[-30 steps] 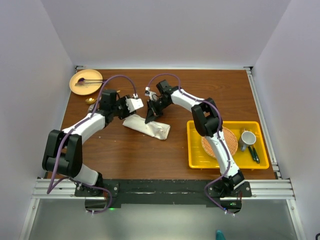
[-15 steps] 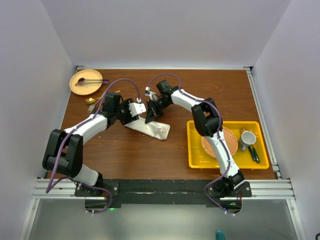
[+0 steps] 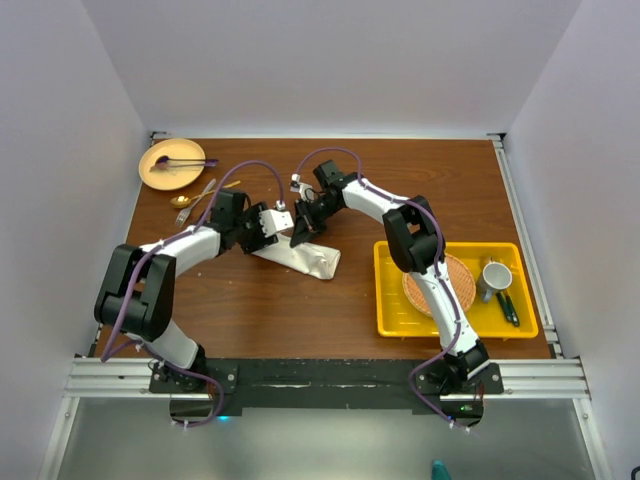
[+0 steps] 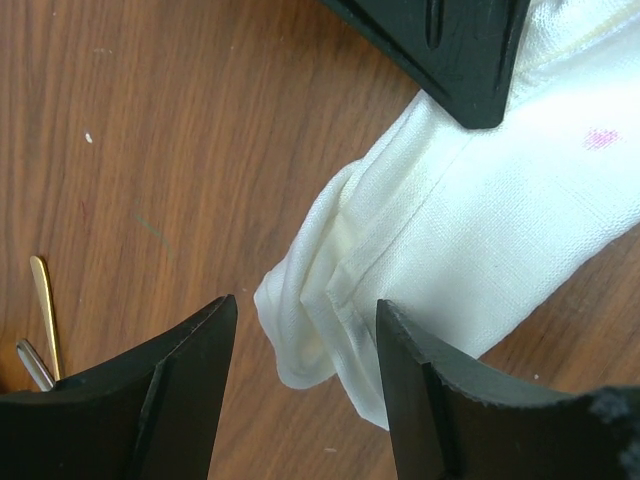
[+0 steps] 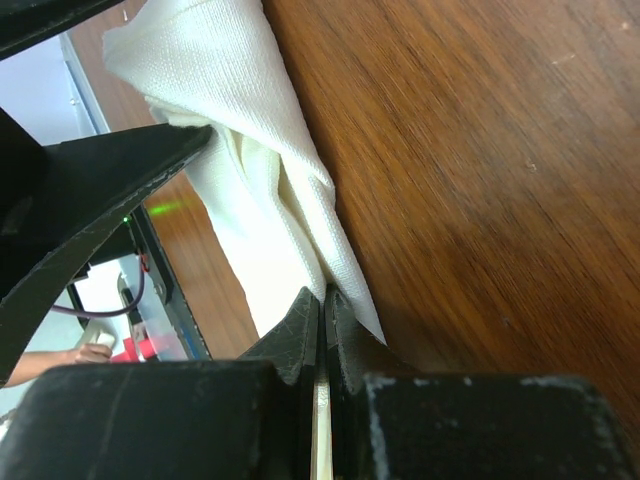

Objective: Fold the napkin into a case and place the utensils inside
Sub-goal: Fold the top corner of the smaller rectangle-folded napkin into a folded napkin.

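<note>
Left gripper spread, straddling the near end of the napkin, not touching. Right gripper pressed together at the cloth edge; can't tell if a layer is caught. Napkin folded into a narrow case, centre of top view, diagonal on wooden table. Soft, light, limp, likely to slump: best pinched by the top layer at the mouth. Gold spoon and silver fork upper left, near plate. Smooth wood; tight room between the arms, yellow tray at right.

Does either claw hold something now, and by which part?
The right claw pinches the napkin by an edge fold; the left claw is open, holding nothing.
</note>
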You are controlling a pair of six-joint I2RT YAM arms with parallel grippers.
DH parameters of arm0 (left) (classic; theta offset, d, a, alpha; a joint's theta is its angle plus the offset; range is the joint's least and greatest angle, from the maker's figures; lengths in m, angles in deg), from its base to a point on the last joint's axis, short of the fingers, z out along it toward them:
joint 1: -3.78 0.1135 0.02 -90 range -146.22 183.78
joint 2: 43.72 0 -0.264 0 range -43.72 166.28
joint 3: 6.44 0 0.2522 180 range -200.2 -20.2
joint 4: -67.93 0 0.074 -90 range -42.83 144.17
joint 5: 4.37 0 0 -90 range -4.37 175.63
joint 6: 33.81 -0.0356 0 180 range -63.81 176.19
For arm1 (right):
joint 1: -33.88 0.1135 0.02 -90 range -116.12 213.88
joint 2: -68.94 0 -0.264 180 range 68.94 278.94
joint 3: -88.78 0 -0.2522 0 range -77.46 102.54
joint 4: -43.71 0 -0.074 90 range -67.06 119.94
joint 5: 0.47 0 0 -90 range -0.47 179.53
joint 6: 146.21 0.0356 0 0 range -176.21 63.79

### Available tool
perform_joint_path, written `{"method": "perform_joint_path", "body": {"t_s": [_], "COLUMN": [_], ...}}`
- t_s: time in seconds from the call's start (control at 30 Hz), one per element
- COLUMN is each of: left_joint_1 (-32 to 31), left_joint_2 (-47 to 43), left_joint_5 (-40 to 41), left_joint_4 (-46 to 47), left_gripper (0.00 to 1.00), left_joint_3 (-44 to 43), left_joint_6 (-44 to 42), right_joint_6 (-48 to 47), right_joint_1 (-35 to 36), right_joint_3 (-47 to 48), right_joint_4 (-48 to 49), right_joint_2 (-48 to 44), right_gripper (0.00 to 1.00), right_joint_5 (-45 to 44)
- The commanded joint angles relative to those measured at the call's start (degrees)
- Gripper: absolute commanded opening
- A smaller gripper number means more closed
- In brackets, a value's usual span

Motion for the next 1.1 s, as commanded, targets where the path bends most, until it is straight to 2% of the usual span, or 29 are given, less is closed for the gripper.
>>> {"method": "perform_joint_path", "body": {"t_s": [0.0, 0.6, 0.9, 1.07], "left_joint_1": [-0.16, 0.81, 1.42, 2.13], "left_joint_2": [-0.16, 1.33, -0.25, 0.89], "left_joint_5": [0.38, -0.06, -8.49, -7.71], "left_joint_4": [2.80, 0.60, -7.56, -8.19], "left_gripper": [0.62, 0.61, 0.62, 0.61], "left_joint_3": [-2.71, -5.52, -9.64, -10.88], "left_joint_6": [-0.81, -0.81, -0.38, 0.95], "right_joint_6": [-1.72, -1.20, -1.02, -1.11], "right_joint_1": [0.05, -0.13, 0.05, -0.04], "right_joint_3": [-0.67, -0.23, -0.14, -0.58], "right_joint_4": [-1.53, -1.35, -1.17, -1.09], "right_joint_2": [3.83, 4.27, 4.01, 4.01], "right_gripper": [0.00, 0.00, 0.00, 0.00], "right_joint_5": [-8.12, -8.21, -8.38, -8.38]}}
